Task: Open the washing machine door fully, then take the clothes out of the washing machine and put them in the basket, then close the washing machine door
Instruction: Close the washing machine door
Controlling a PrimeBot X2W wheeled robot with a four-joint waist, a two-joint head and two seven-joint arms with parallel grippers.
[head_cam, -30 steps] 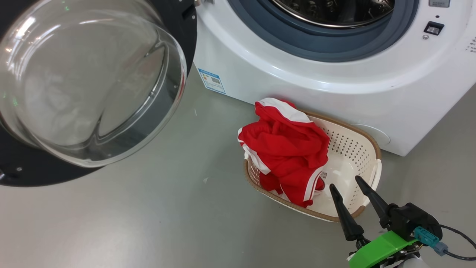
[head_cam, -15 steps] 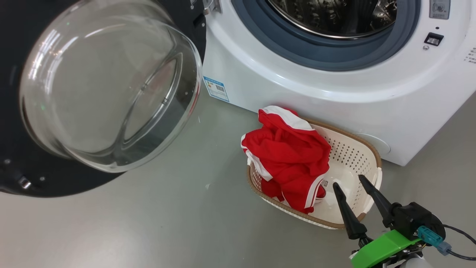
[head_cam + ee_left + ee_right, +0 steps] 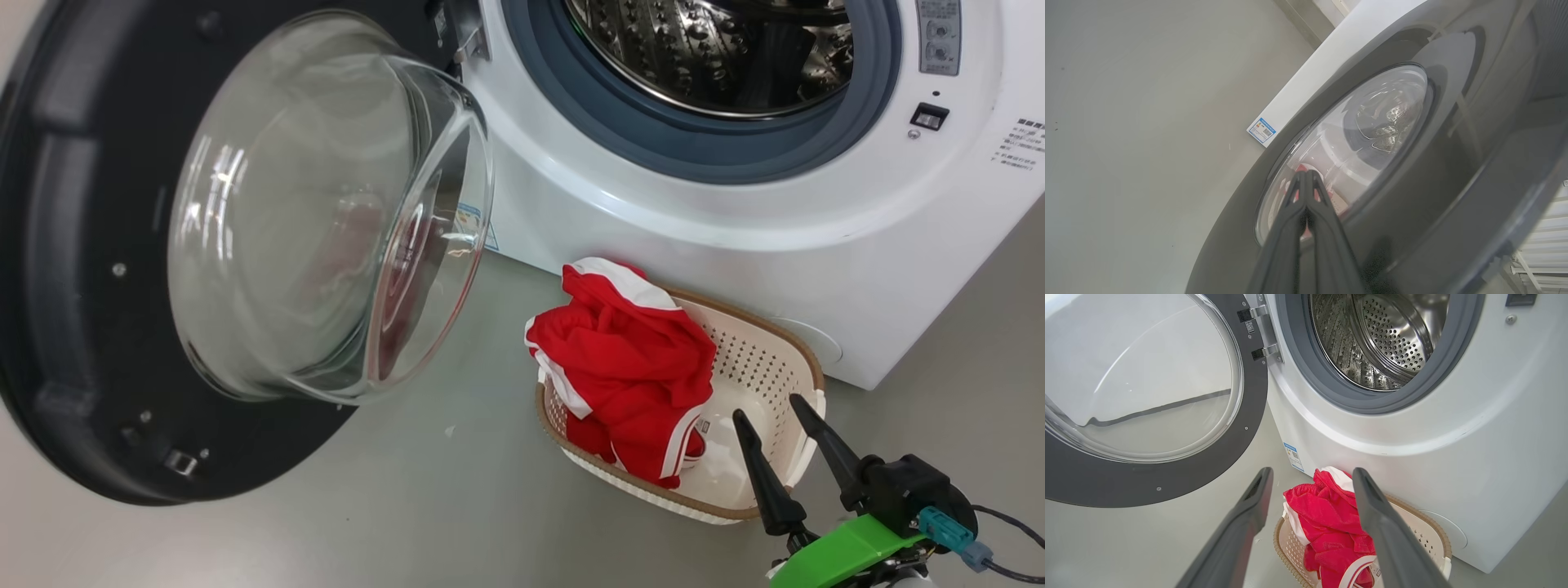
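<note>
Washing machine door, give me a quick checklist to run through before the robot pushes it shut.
1. Drum empty: ok, bare steel in the part that shows.
2. Clothes in the basket: ok, though they hang over its rim.
3. Gasket free of cloth: ok.
4. Left gripper shut, at the washing machine door, outer face: ok; contact, cannot tell.
5. Right gripper open, empty, well above the basket, likely out of the door's swing: ok.
</note>
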